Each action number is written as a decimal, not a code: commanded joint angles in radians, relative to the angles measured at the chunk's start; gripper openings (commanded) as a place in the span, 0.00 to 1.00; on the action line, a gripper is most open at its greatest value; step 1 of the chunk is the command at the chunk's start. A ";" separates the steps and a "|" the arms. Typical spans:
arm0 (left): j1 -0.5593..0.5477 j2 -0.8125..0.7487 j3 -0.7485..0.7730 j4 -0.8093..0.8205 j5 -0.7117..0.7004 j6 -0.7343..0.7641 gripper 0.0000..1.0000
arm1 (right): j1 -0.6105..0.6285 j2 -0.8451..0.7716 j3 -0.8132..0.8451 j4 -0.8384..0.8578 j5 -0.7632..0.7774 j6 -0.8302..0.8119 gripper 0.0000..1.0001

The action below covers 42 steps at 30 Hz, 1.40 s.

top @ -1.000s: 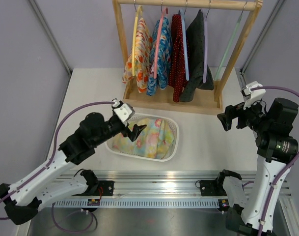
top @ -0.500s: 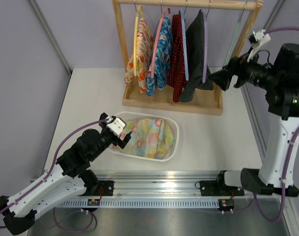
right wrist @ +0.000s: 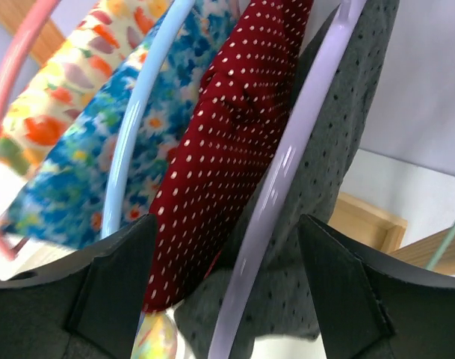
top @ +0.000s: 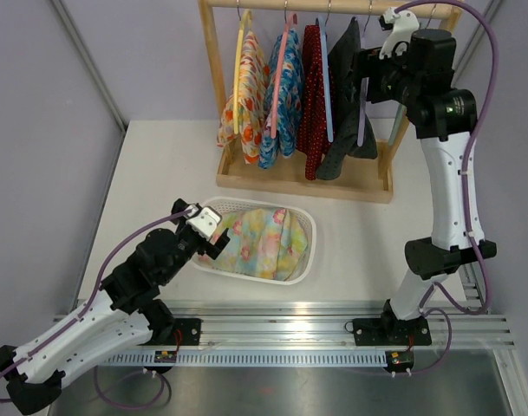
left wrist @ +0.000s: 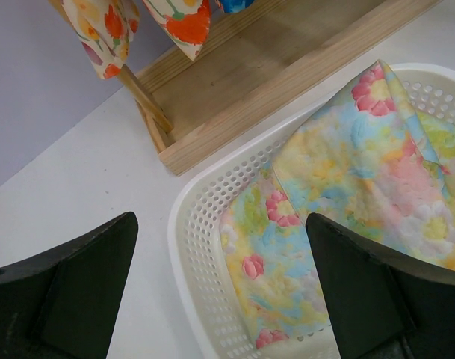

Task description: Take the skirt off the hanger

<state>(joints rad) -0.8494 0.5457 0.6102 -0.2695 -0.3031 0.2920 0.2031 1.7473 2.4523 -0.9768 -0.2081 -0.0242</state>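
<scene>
Several skirts hang on a wooden rack (top: 216,61). The rightmost is a dark grey dotted skirt (top: 346,87) on a lilac hanger (top: 362,95). My right gripper (top: 361,65) is open, raised against that hanger's upper part. In the right wrist view the lilac hanger (right wrist: 287,172) and grey skirt (right wrist: 347,134) lie between my open right gripper's (right wrist: 227,254) fingers, with a red dotted skirt (right wrist: 234,112) beside them. My left gripper (top: 218,245) is open and empty over the left rim of a white basket (top: 309,251).
The basket (left wrist: 186,224) holds a pastel floral garment (left wrist: 347,179). Orange floral (top: 250,87) and blue floral (top: 285,95) skirts hang left of the red one. An empty green hanger (top: 408,78) hangs at the rack's right end. The rack's base (left wrist: 249,82) stands just beyond the basket.
My right arm has swung up from the table's right side to the rack, reaching the lilac hanger. My left gripper drew back to the basket's left rim, then stayed.
</scene>
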 commanded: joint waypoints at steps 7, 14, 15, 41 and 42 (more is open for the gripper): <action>0.004 0.005 -0.007 0.050 -0.013 0.015 0.99 | 0.041 0.073 0.068 0.095 0.298 -0.085 0.60; 0.004 0.005 -0.003 0.044 -0.001 0.012 0.99 | 0.041 0.072 0.060 0.096 0.326 -0.112 0.10; 0.004 0.003 -0.003 0.046 0.001 0.013 0.99 | 0.042 0.067 0.063 0.098 0.326 -0.120 0.01; 0.006 -0.061 -0.043 0.117 0.171 -0.022 0.99 | 0.042 -0.202 -0.072 0.233 0.213 -0.120 0.00; 0.006 -0.061 -0.047 0.124 0.180 -0.022 0.99 | 0.041 -0.245 -0.110 0.243 0.187 -0.123 0.00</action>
<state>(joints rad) -0.8494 0.4946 0.5812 -0.2276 -0.1822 0.2867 0.2398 1.6165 2.4069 -0.9115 0.0109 -0.1310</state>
